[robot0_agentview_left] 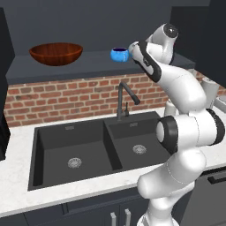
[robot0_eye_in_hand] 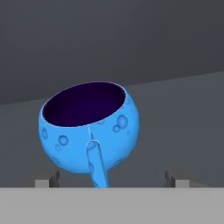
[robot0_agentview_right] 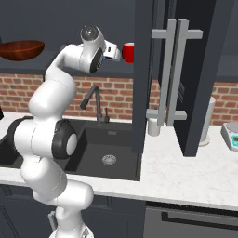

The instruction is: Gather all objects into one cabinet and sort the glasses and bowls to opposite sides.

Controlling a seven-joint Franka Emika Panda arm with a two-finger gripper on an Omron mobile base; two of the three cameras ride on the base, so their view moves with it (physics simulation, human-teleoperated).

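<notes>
A glossy blue bowl (robot0_agentview_left: 119,54) (robot0_eye_in_hand: 89,127) stands upright on the dark shelf floor of the cabinet (robot0_agentview_left: 88,66). My gripper (robot0_agentview_left: 133,47) (robot0_agentview_right: 113,51) (robot0_eye_in_hand: 111,178) is just to its right at shelf height. It is open, its fingertips (robot0_eye_in_hand: 54,179) spread wide, with the bowl a little ahead of them and apart from them. The brown wooden bowl (robot0_agentview_left: 56,53) (robot0_agentview_right: 21,49) rests at the shelf's left end. The red cup (robot0_agentview_right: 128,52) stands on the shelf right of my hand. The second blue bowl is out of view.
Below the shelf are a brick wall, a black faucet (robot0_agentview_left: 125,95) and a dark double sink (robot0_agentview_left: 79,150) in a white counter. An open cabinet door (robot0_agentview_right: 200,69) hangs to the right. A grey paper-towel stand (robot0_agentview_right: 208,121) and a scale (robot0_agentview_right: 230,135) sit on the right counter.
</notes>
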